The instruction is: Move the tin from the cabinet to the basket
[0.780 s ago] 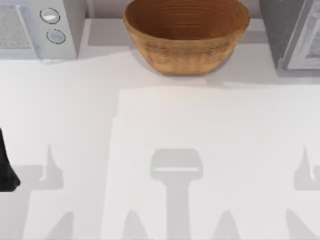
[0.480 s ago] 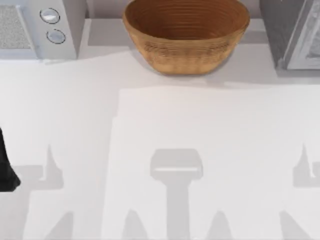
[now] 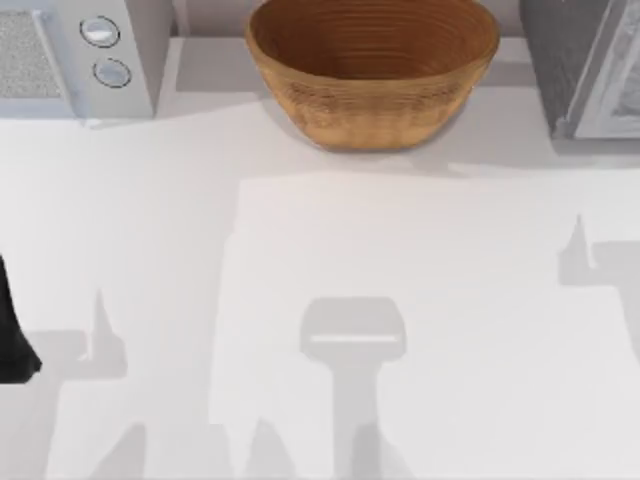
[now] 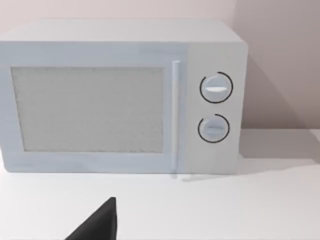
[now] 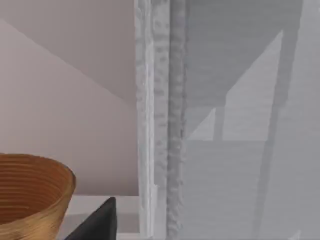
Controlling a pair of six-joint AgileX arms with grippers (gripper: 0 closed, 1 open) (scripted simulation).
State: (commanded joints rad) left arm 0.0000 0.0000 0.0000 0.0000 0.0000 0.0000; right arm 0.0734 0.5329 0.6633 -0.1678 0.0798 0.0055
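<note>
One basket [image 3: 372, 70] sits at the back middle of the white worktop [image 3: 300, 260], between a microwave [image 3: 75, 55] with two dials [image 3: 100, 32] at the back left and a grey cabinet [image 3: 590, 65] at the back right. Left arm [image 3: 12, 330] rests at the left edge. Whether either tool is spread or pressed together, I cannot tell. From the right wrist, the cabinet's frame [image 5: 160, 125] is close, beside the basket's rim [image 5: 35, 190].

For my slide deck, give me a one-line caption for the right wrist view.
Right wrist camera facing the grey cabinet, with the wicker basket beside it.
</note>
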